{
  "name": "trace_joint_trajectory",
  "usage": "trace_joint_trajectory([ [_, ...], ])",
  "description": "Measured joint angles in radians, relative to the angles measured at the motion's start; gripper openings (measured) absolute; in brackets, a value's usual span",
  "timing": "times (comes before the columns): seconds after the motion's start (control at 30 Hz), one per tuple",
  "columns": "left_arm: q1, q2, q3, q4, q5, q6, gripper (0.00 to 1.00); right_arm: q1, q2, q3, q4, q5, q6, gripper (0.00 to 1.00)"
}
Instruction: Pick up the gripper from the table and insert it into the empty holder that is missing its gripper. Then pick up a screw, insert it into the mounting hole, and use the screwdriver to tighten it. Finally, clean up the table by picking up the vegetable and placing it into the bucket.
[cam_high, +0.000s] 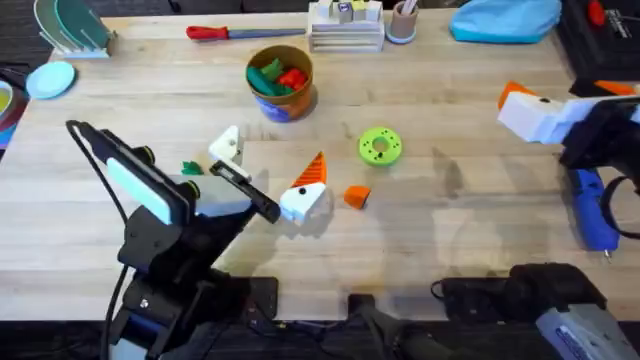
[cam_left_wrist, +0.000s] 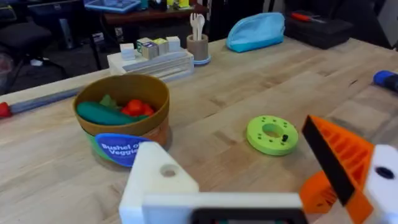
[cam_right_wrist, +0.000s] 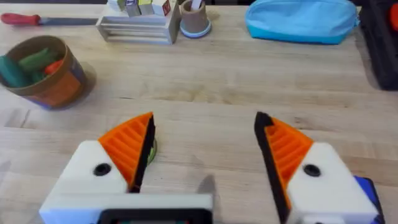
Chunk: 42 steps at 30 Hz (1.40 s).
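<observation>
Centrally in the overhead frame, the left hand (cam_high: 270, 180) sits low over the pale wooden surface (cam_high: 450, 230), released: one white finger bears an orange ribbed pad, the other shows bare white plastic with a hole. Just right of its orange-tipped finger lies the small orange plastic block (cam_high: 356, 197), near but apart. A round green disc with a hole (cam_high: 380, 146) rests up and right of the block. The small thin green toy vegetable (cam_high: 191, 168) lies left of the hand, beside the arm. Upper centre stands the short round tan-walled bucket with a blue band (cam_high: 281, 82), with green and red toy pieces in it. The long file with a red handle and grey blade (cam_high: 245, 32) lies along the top edge, left of the bucket. At the right edge, the right hand (cam_right_wrist: 205, 149) hovers released, its orange pads well apart.
</observation>
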Motion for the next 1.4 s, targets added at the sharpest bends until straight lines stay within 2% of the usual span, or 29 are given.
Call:
trace_joint_trajectory([
  [1.0, 0.000, 0.000, 0.000, 0.001, 0.011, 0.000, 0.993, 0.000, 0.000, 0.000, 0.001, 0.000, 0.012, 0.935],
  [1.17, 0.000, 0.000, 0.000, 0.000, -0.011, 0.000, 0.993, 0.001, 0.012, 0.001, 0.004, -0.067, 0.081, 0.936],
  [1.3, 0.000, 0.000, 0.000, -0.005, -0.066, 0.000, 0.993, 0.052, 0.117, 0.007, -0.021, -0.181, 0.080, 0.935],
  [1.4, 0.000, 0.000, 0.000, -0.008, -0.100, 0.013, 0.993, 0.152, 0.219, 0.007, -0.031, -0.222, 0.051, 0.935],
])
